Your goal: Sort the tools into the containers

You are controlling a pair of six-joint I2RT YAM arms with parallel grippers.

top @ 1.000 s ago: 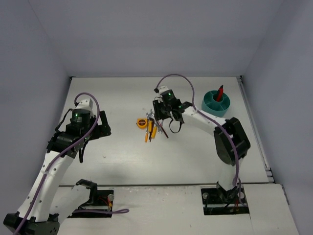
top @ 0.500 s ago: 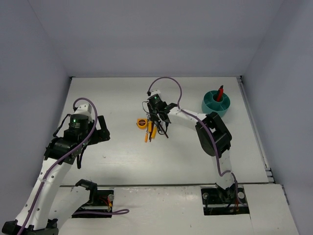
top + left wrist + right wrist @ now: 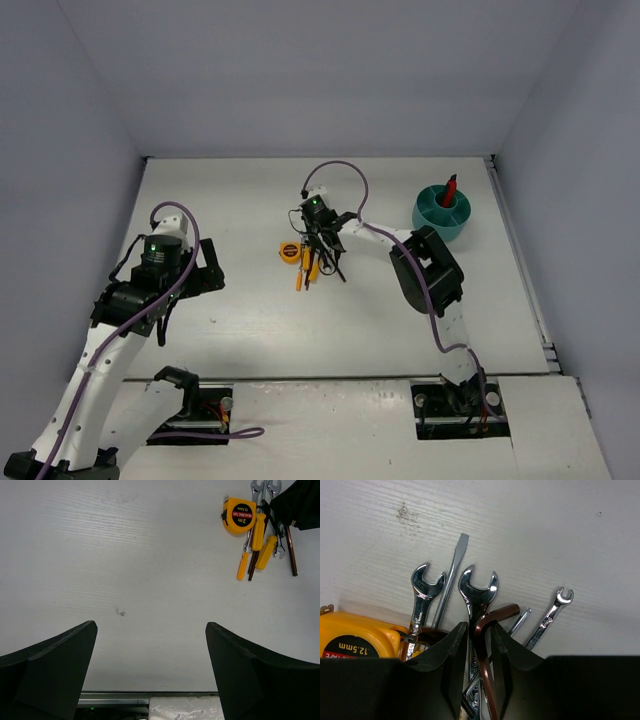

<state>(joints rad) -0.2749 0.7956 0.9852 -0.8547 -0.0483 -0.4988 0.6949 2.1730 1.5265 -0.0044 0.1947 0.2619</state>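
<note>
Red-handled tool (image 3: 450, 187) alone stands in the teal cup (image 3: 440, 228), so most sorting looks undone: right jaws narrowly straddle the hex key (image 3: 497, 615) amid wrenches (image 3: 478, 587), screwdrivers (image 3: 258, 530) and tape measure (image 3: 238, 515) on the desk (image 3: 125, 555), left jaws gaping wide, well apart from them.

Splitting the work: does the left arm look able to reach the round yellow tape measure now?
Probably yes. The open left gripper faces bare white table up to the round yellow tape measure, the leftmost tool. The right gripper straddles the dark L-shaped hex key beside it, so crowding is the risk.
</note>
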